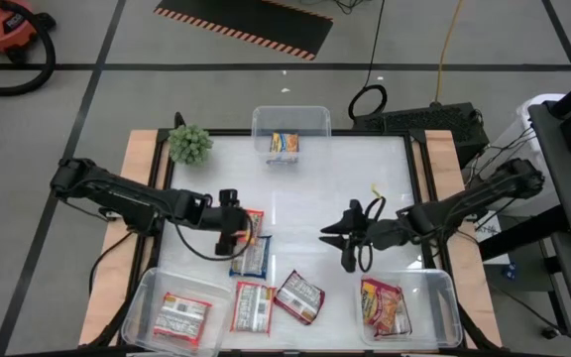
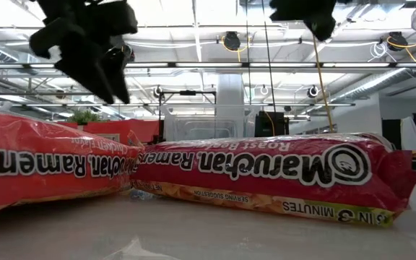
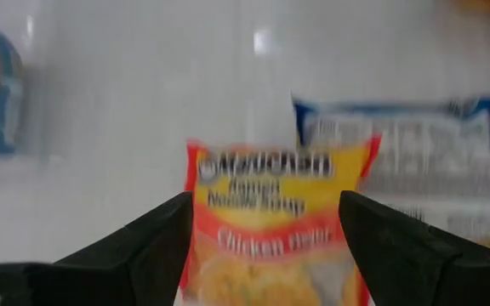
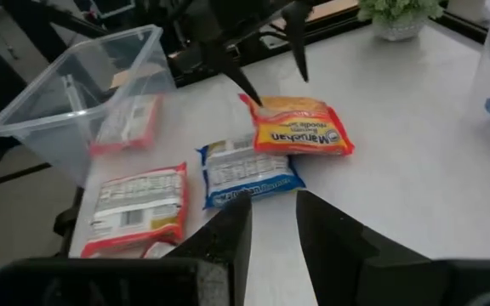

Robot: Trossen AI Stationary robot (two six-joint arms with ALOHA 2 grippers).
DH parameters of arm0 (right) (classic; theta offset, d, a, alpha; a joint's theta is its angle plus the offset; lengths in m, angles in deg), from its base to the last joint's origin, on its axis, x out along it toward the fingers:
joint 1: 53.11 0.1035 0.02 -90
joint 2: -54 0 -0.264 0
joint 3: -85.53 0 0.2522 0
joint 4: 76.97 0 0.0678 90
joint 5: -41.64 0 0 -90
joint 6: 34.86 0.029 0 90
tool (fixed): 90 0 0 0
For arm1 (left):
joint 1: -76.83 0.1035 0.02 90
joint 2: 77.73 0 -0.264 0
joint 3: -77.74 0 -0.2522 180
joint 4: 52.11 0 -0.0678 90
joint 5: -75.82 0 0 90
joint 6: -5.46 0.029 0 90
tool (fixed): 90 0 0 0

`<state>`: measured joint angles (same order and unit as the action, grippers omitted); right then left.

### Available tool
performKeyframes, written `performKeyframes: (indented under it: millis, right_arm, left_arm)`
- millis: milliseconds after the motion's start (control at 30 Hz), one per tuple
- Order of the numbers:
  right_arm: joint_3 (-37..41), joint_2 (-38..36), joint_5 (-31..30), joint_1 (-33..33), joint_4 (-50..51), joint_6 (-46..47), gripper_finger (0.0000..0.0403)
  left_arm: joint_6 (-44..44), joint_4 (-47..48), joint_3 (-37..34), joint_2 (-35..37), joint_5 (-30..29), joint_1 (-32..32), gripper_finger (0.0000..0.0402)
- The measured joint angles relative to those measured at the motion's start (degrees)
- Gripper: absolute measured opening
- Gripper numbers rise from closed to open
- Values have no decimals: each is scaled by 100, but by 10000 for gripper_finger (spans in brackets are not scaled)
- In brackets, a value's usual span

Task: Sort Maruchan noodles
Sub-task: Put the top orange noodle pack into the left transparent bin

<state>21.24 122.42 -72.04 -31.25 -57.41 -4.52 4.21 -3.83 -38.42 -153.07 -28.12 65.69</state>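
On the white table [image 1: 305, 188], red packets [image 2: 266, 177] read "Maruchan Ramen".

Table [image 1: 385, 169], high view. Far edge, centre: tub [image 1: 291, 121] with one packet [image 1: 285, 145] inside; plant [image 1: 190, 144] to its left at the far-left corner. Near-left corner: second tub [image 1: 152, 297] holding one packet [image 1: 180, 318]. Near-right corner: third tub [image 1: 434, 297] holding one packet [image 1: 385, 307]. Loose on the tabletop left of centre: a packet [image 1: 254, 222] overlapping another [image 1: 252, 258] just nearer; nearer again, two packets [image 1: 252, 306] [image 1: 299, 297] side by side between the near tubs.
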Motion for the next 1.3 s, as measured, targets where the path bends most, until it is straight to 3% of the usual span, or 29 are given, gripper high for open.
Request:
performKeyframes:
  millis: [200, 600, 1000, 1300]
  right_arm:
    - [525, 2, 109, -317, -429, 97, 89]
    - [540, -2, 871, -743, -1257, -144, 89]
    - [540, -2, 888, -768, -1246, -605, 89]
    - [540, -2, 883, -768, -1224, -876, 89]
  left_arm:
    - [-162, 628, 0, 5, 11, -159, 298]
    - [-164, 468, -450, 38, -232, -421, 298]
    - [-459, -145, -1134, 36, -270, -667, 298]
    - [-387, 101, -1137, 90, -1304, -643, 298]
